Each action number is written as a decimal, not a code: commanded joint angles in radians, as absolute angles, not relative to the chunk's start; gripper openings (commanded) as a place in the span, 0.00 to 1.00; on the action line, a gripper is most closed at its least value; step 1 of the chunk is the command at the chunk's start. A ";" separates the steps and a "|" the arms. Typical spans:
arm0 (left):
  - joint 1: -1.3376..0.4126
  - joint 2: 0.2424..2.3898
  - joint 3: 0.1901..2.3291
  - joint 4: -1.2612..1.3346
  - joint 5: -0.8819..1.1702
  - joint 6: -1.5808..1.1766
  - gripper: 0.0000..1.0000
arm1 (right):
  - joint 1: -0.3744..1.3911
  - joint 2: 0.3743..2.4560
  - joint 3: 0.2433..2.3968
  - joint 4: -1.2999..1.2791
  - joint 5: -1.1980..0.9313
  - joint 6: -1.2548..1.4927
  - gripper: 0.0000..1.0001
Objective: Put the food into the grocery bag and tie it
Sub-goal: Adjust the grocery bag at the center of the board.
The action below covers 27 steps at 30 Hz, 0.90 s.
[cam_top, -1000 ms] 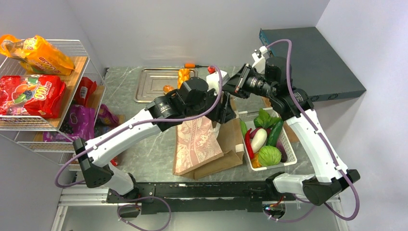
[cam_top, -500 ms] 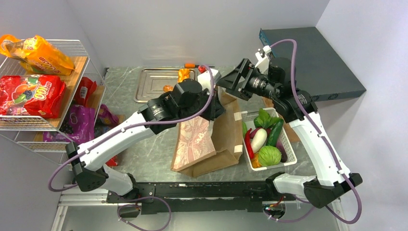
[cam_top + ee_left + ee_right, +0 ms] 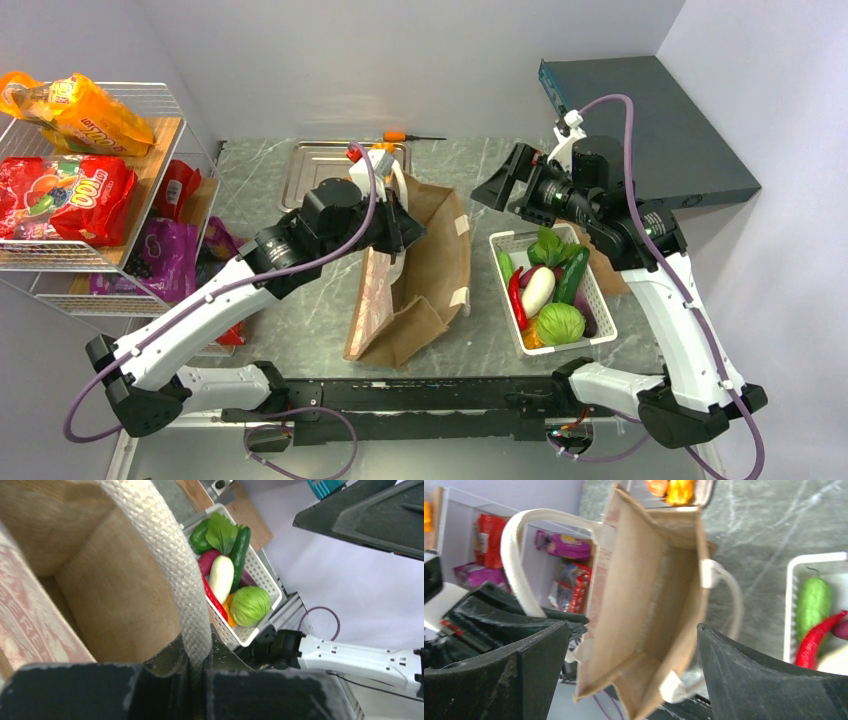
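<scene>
From above, the fingers of the left hand (image 3: 197, 680) are lost against the dark wrist, and the left arm (image 3: 300, 235) covers part of the tray (image 3: 315, 170). In the left wrist view the handle (image 3: 170, 565) runs out of sight between those fingers, which also hide the bottom of the bag (image 3: 115, 580). In the right wrist view the lower edge cuts both fingers of the right hand (image 3: 630, 630), the right edge the basket (image 3: 788, 610), and the top edge two blurred orange pieces (image 3: 679, 490)
</scene>
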State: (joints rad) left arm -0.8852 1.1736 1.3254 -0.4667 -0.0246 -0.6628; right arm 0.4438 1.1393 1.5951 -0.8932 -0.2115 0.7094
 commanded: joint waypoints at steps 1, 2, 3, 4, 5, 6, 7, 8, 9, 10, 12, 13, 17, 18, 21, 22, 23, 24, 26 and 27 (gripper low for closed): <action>-0.885 1.144 1.330 -0.491 0.046 -0.748 0.00 | 0.447 1.115 1.638 -1.018 -0.121 0.623 1.00; -0.883 1.144 1.340 -0.538 0.039 -0.769 0.00 | 0.446 1.111 1.635 -1.038 -0.105 0.615 1.00; -0.884 1.145 1.347 -0.575 0.039 -0.788 0.00 | 0.446 1.105 1.630 -1.055 -0.091 0.608 1.00; -0.883 1.143 1.345 -0.597 0.051 -0.801 0.00 | 0.446 1.097 1.621 -1.068 -0.081 0.602 1.00; -0.883 1.138 1.339 -0.603 0.066 -0.810 0.00 | 0.446 1.089 1.611 -1.079 -0.065 0.599 1.00; -0.883 1.133 1.330 -0.606 0.084 -0.820 0.00 | 0.446 1.079 1.600 -1.090 -0.047 0.599 1.00; -0.884 1.126 1.317 -0.602 0.093 -0.825 0.00 | 0.445 1.068 1.589 -1.095 -0.036 0.602 1.00; -0.883 1.118 1.309 -0.603 0.086 -0.830 0.00 | 0.447 1.059 1.577 -1.100 -0.028 0.603 1.00; -0.884 1.110 1.310 -0.620 0.074 -0.833 0.00 | 0.446 1.052 1.567 -1.102 -0.025 0.607 1.00; -0.883 1.103 1.312 -0.632 0.062 -0.832 0.00 | 0.446 1.046 1.557 -1.103 -0.028 0.613 1.00; -0.883 1.093 1.306 -0.628 0.063 -0.825 0.00 | 0.446 1.040 1.537 -1.102 -0.048 0.624 1.00; -0.884 1.088 1.307 -0.624 0.064 -0.815 0.00 | 0.445 1.040 1.526 -1.101 -0.062 0.631 1.00; -0.883 1.054 1.310 -0.606 0.072 -0.765 0.00 | 0.447 1.043 1.486 -1.098 -0.087 0.668 1.00; -0.883 1.043 1.300 -0.590 0.077 -0.756 0.00 | 0.446 1.042 1.476 -1.095 -0.086 0.674 1.00; -0.880 0.989 1.289 -0.586 0.051 -0.734 0.00 | 0.445 1.036 1.441 -1.089 -0.071 0.697 1.00; -0.875 0.978 1.293 -0.603 0.036 -0.742 0.00 | 0.446 1.031 1.429 -1.086 -0.066 0.708 1.00; -0.867 0.967 1.294 -0.610 0.038 -0.739 0.00 | 0.446 1.027 1.414 -1.082 -0.065 0.723 1.00; -0.862 0.957 1.292 -0.601 0.049 -0.724 0.00 | 0.447 1.020 1.399 -1.075 -0.064 0.735 1.00; -0.853 0.950 1.305 -0.606 0.066 -0.683 0.00 | 0.446 1.007 1.365 -1.053 -0.069 0.759 1.00; -0.846 0.956 1.319 -0.619 0.078 -0.663 0.00 | 0.446 0.999 1.347 -1.036 -0.073 0.769 1.00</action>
